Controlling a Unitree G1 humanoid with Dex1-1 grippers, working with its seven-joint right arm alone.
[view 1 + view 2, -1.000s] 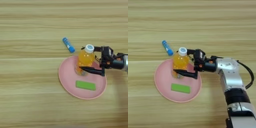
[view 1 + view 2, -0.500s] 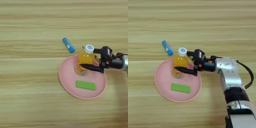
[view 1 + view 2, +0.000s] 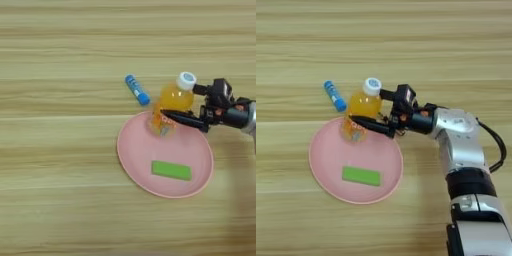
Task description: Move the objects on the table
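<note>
Over the pink plate's rim, the tilted, white-capped orange-drink bottle sits clamped in the pincer; only the right eye view shows the silver forearm.

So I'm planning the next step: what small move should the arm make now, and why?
Probably carry the small orange-drink bottle with a white cap further back, off the round pink plate. The end effector grips it, tilted, its base over the plate's far rim, with bare wooden table beyond.
</note>
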